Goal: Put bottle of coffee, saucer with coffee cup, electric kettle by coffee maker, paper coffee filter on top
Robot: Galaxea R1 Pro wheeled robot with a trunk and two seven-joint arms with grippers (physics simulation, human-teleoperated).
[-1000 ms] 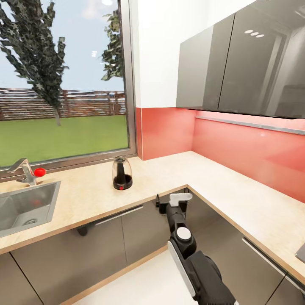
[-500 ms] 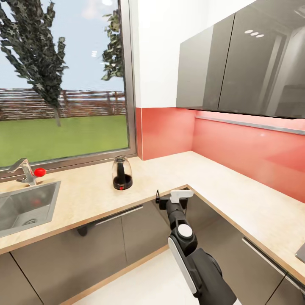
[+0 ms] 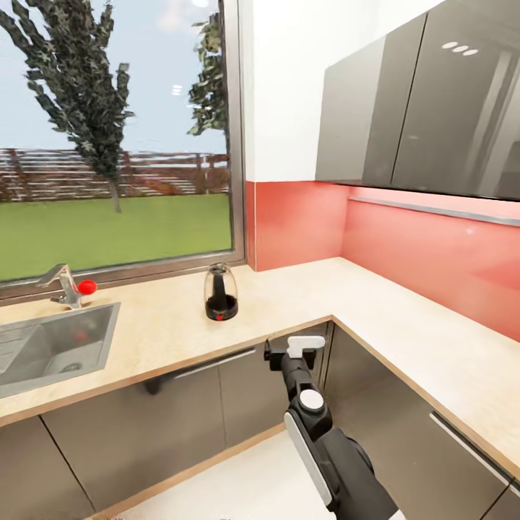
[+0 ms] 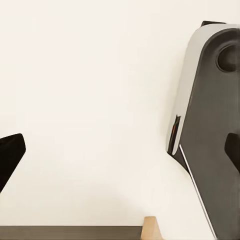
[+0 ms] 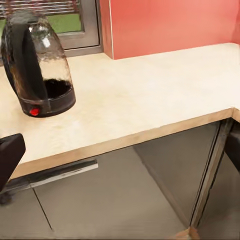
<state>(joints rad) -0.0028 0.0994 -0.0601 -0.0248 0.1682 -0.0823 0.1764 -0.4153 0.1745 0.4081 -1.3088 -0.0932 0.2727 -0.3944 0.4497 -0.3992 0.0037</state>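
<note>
Head view: the kettle stands upright left of centre on the countertop, just below the window, well apart from the sink and tap at the left edge. The right arm reaches up from the bottom centre, and the right gripper sits in front of the drawers, below the counter edge and down-right of the kettle. How far its jaws stand, I cannot tell here.

Left wrist view: pale floor, one dark fingertip at the lower left, part of the robot's body at the right. Left gripper's spread: cannot tell.

Right wrist view: kettle at upper left, red switch facing us, on the countertop. Dark fingertips show at both side edges, so the jaws are spread wide and hold nothing.
</note>
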